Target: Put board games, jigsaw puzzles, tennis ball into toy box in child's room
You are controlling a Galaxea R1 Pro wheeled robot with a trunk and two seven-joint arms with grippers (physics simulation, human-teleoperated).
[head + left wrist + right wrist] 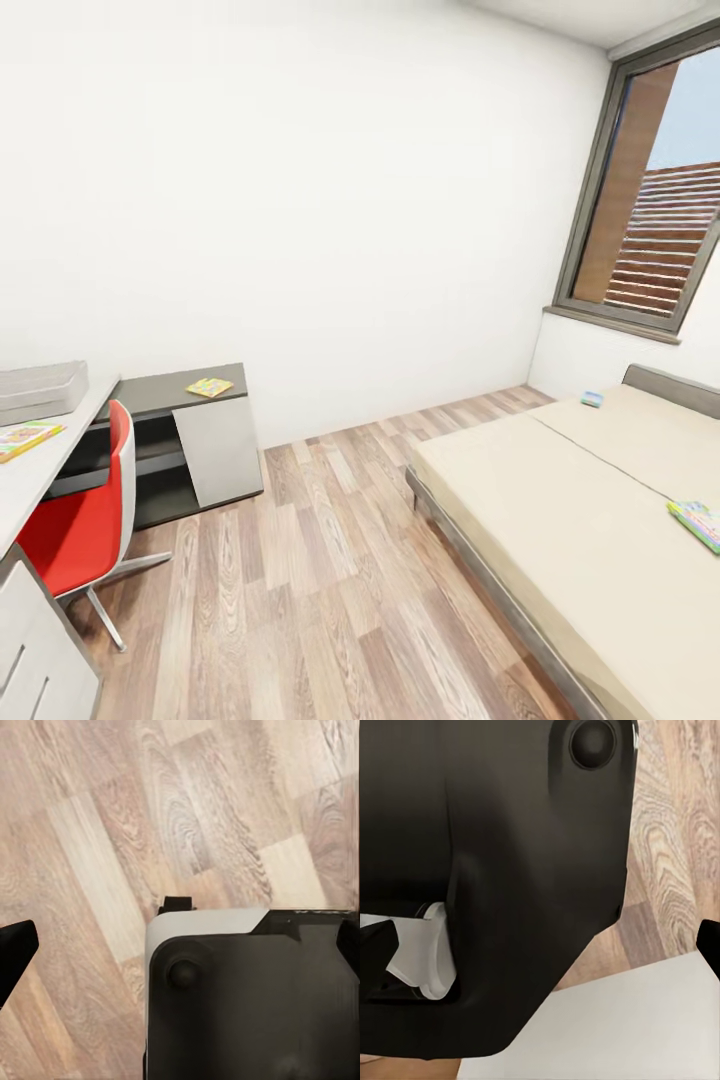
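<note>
White walls and a wood-plank floor (320, 560) frame the head view, with a window (655, 190) at the far right. Along the left runs the table (30, 480), its light top meeting a dark corner section. On the light top sits the pale grey toy box (40, 388), and just in front of it, near the table's edge, lies a colourful flat sheet or box (25, 437); which of the two it is cannot be told. A jigsaw puzzle (210, 386) lies on the dark corner section, well apart from the toy box. A red chair (80, 520) stands beside the table. On the right is the bed (560, 520), with one board game (697, 522) near its right edge and a small blue box (592, 399) by the far end.

Both wrist views look down at plank flooring past dark robot bodywork. Each shows dark finger tips at opposite picture edges, so both the left gripper (180, 945) and the right gripper (544, 941) are spread apart, holding nothing.
</note>
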